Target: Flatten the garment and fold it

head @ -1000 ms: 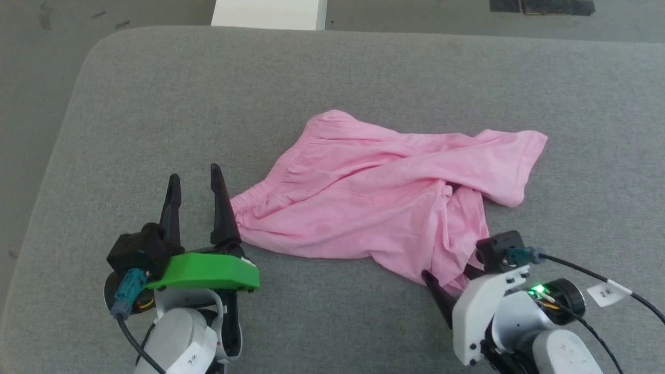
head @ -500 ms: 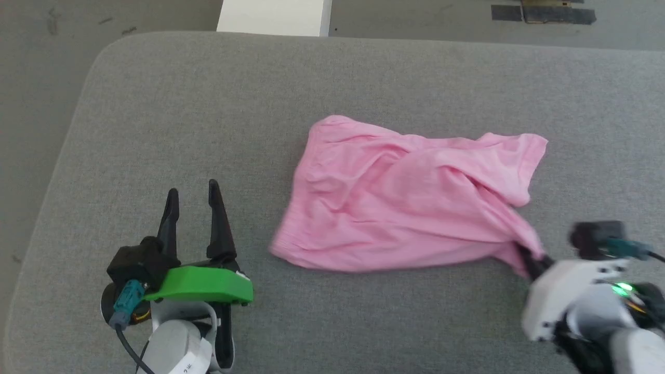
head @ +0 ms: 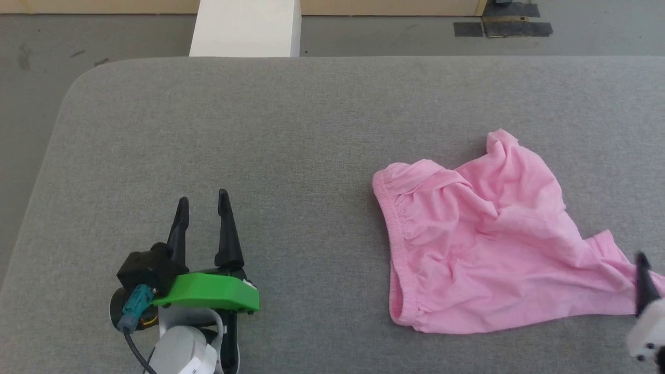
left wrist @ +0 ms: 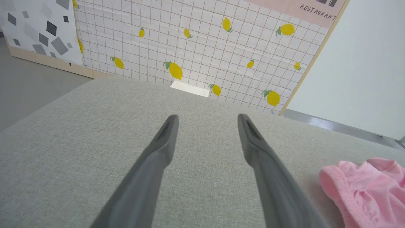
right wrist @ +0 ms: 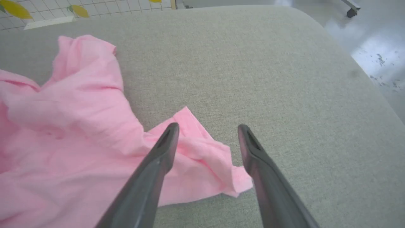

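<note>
While the shorts [head: 483, 244] lie crumpled on the right side of the gray tabletop [head: 260, 130], no fingers hold them. The stretchy waistband [head: 397, 228] faces the left edge. One leg bunches up toward the far edge. The other leg stretches out flat toward the right edge.

The left fingers [head: 227, 228] sit well above the left side of the tabletop, well apart from the shorts. They are spread wide and have nothing between them. In the left wrist view these fingers [left wrist: 161, 148] point at the far edge, and the waistband shows at the lower right.

The right fingers [right wrist: 158, 158] are spread wide too and grip nothing. In the right wrist view one finger hangs over the flat leg, and the corner of that leg lies between the two fingers. I cannot tell if the fingers touch the cloth. In the head view one right finger [head: 644, 285] pokes up at the leg's end.

A white block [head: 244, 28] stands past the far edge. A wall with yellow lemons [left wrist: 190, 47] is behind it.
</note>
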